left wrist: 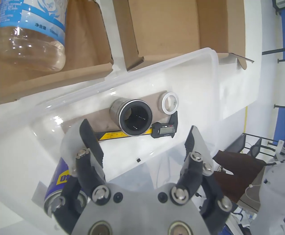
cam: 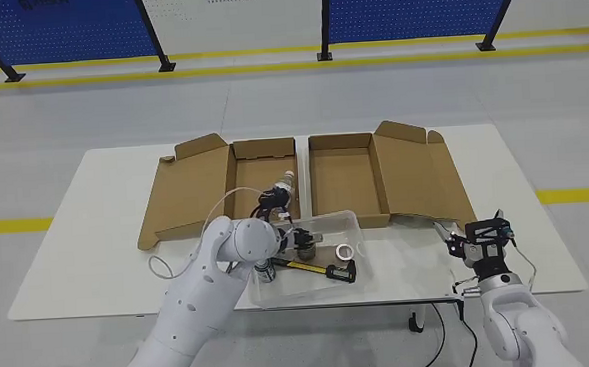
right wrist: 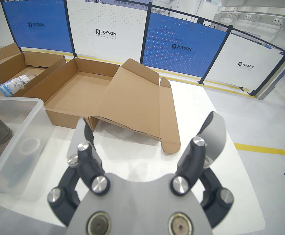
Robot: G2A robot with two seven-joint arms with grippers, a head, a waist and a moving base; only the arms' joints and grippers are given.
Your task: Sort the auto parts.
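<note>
The left gripper (left wrist: 139, 129) hangs over the near part of a clear plastic bin (left wrist: 209, 54), its fingers wide apart and holding nothing. A blue and yellow spray can (left wrist: 59, 178) shows just beside one finger. Past the fingertips, on the bin's floor, a metal cylinder (left wrist: 131, 116) stands upright with its open end up. It stands just behind the yellow bar of a caliper (left wrist: 163, 130). A white ring (left wrist: 170, 103) lies just beyond the caliper's black head.

The right gripper (right wrist: 148, 118) sits above the near right part of the white table (cam: 96, 224), well apart from the bin. Its fingers are also spread and hold nothing.

Farther back, two open cardboard boxes stand side by side behind the bin. The left box (cam: 258, 150) holds a clear plastic bottle (left wrist: 31, 33) on its side. The right box (right wrist: 73, 89) has its lid flap folded out toward the right gripper.
</note>
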